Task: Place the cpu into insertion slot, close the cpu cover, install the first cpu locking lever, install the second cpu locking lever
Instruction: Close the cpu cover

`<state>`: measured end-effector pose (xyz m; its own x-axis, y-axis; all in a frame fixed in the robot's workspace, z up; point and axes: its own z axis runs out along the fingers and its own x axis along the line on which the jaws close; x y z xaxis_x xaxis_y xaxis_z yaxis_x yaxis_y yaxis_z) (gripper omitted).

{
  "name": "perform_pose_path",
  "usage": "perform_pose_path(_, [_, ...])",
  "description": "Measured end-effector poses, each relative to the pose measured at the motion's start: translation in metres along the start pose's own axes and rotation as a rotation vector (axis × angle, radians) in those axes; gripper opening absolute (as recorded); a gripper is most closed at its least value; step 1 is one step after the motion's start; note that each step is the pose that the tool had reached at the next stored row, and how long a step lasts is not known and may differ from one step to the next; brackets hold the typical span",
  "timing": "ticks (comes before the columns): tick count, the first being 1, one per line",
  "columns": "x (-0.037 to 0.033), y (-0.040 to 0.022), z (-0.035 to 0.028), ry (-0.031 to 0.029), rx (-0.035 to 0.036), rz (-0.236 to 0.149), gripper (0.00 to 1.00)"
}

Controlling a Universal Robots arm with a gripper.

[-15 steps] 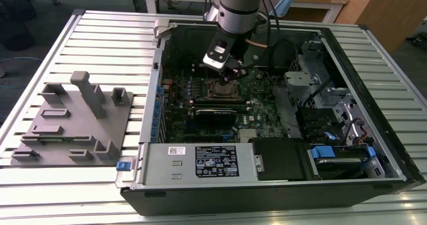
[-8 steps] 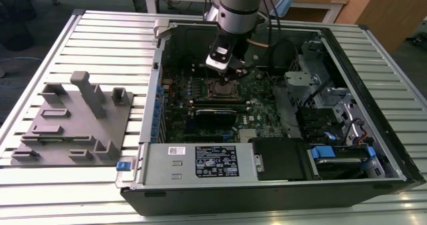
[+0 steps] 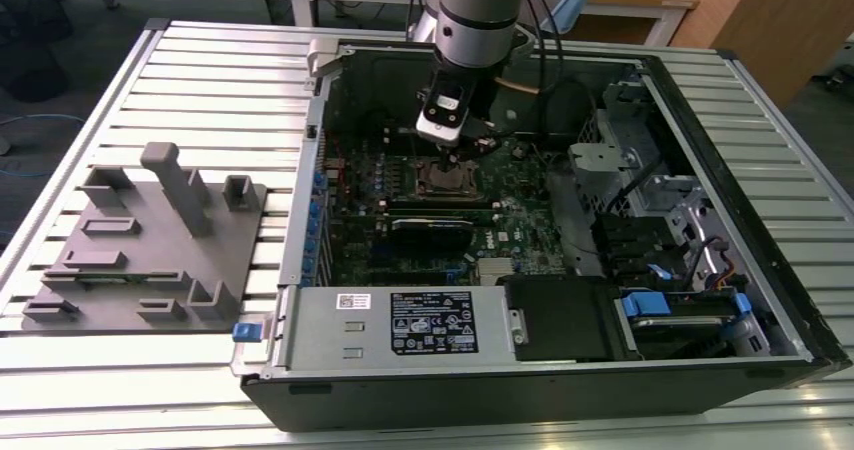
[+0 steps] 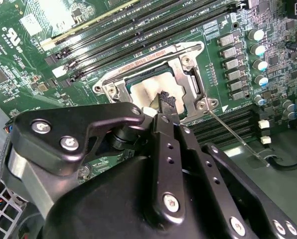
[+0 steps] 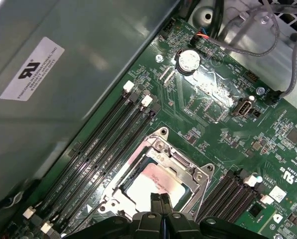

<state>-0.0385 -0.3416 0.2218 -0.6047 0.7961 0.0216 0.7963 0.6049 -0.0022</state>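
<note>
The cpu (image 4: 147,91) (image 5: 153,180) lies flat in the insertion slot, its silver top showing through the window of the cpu cover (image 4: 184,54) (image 5: 153,144), which lies down around it. The slot's contact field is hidden under the chip. My gripper (image 4: 167,101) (image 5: 161,200) is shut, its black fingertips pressed together right over the chip's edge with nothing between them. In the exterior view the gripper (image 3: 449,152) hangs just above the socket (image 3: 447,178) inside the open computer case. A thin metal locking lever (image 4: 234,134) angles out from the socket's corner, away from the frame.
Long black memory slots (image 5: 106,139) (image 4: 138,30) run beside the socket, and capacitors (image 4: 258,50) stand close by. A black card (image 3: 430,232), the power supply (image 3: 400,320) and drive cages (image 3: 654,220) fill the case. A grey fixture block (image 3: 147,240) sits at the exterior view's left.
</note>
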Motion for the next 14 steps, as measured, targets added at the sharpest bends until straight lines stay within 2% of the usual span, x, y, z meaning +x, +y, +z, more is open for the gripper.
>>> perform_pose_path(4, [0.0,0.0,0.0,0.0,0.0,-0.002,0.11])
perform_pose_path(6, [0.0,0.0,0.0,-0.0001,0.0004,-0.018,0.11])
perform_pose_path(14, [0.0,0.0,0.0004,-0.0003,0.003,-0.139,0.11])
